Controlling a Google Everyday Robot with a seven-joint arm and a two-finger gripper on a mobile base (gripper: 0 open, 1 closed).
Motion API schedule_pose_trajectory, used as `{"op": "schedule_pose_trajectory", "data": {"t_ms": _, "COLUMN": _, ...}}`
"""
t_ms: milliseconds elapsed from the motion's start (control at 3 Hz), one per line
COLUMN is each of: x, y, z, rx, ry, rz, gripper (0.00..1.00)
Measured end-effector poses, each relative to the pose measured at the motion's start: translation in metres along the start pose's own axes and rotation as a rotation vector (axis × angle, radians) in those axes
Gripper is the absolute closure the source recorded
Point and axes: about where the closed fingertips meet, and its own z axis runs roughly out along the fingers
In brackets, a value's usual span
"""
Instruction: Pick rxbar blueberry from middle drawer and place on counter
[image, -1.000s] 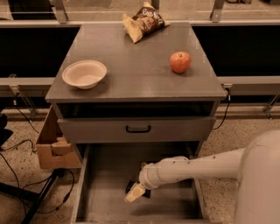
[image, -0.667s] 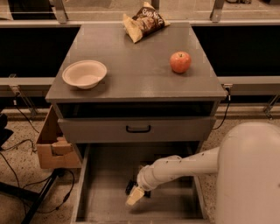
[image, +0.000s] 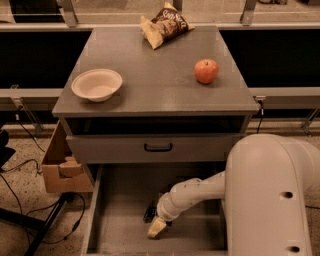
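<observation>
The middle drawer (image: 120, 200) is pulled out at the bottom of the camera view, a wide grey tray with low walls. My gripper (image: 154, 223) reaches down into it from the right, low over the floor near the drawer's front middle. A small dark thing (image: 149, 212) sits right against the gripper's far side; I cannot tell whether it is the rxbar blueberry or whether it is held. The counter (image: 155, 85) is the flat grey top of the cabinet above.
On the counter stand a white bowl (image: 97, 84) at the left, a red apple (image: 206, 70) at the right and a chip bag (image: 163, 24) at the back. A shut drawer front with a black handle (image: 158, 147) is above the open drawer. A cardboard box (image: 62, 167) stands left of the cabinet.
The gripper has moved down lower into the drawer. My arm's pale body now fills more of the lower right of the view.
</observation>
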Motion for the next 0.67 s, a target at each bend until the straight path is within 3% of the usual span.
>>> {"op": "schedule_pose_trajectory", "data": {"t_ms": 667, "x": 0.0020, "y": -0.0006, "z": -0.0062, "rx": -0.001, "ry": 0.018, "rz": -0.007, "gripper": 0.62}}
